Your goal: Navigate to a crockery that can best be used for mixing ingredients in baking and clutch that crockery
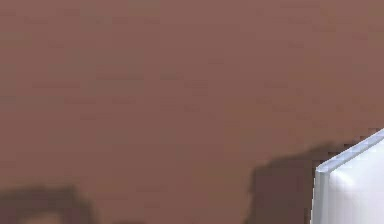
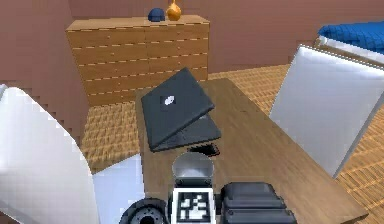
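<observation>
Dark gripper (image 2: 150,211) hardware sits at the arm side view's bottom edge, on both sides of a white marker square (image 2: 195,205). Its far end cannot be made out, so its grip state cannot be told, nor whether it holds anything. Just above the marker, a grey see-through round part of the robot shows against the wooden table (image 2: 250,130), with a small dark flat item (image 2: 206,150) just beyond. Farther out lies a dark laptop (image 2: 180,110), lid part-raised. A left white chair (image 2: 40,160) and a right white chair (image 2: 325,100) flank the table. Beyond stands a wooden dresser (image 2: 140,55) bearing a blue object (image 2: 157,14) and an orange vase (image 2: 174,11). Forward view: brown wall (image 1: 150,90), white chair corner (image 1: 350,185) at lower right.
</observation>
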You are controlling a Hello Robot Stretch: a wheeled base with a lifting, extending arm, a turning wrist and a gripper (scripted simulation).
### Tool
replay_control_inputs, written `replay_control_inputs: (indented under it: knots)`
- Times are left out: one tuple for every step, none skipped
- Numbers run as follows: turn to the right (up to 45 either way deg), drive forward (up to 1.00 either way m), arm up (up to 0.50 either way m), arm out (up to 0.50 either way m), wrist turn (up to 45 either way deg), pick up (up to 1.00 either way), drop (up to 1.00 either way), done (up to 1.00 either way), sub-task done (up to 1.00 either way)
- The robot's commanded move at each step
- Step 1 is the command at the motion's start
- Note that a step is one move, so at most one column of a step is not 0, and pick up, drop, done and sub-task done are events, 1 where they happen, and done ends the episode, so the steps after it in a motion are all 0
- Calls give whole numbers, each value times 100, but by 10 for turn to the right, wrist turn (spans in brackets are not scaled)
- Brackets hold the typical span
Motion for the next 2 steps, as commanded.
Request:
replay_control_inputs:
  knots:
    - [0,0,0,16,0,0,0,0,0]
    - [0,0,0,0,450,0,0,0,0]
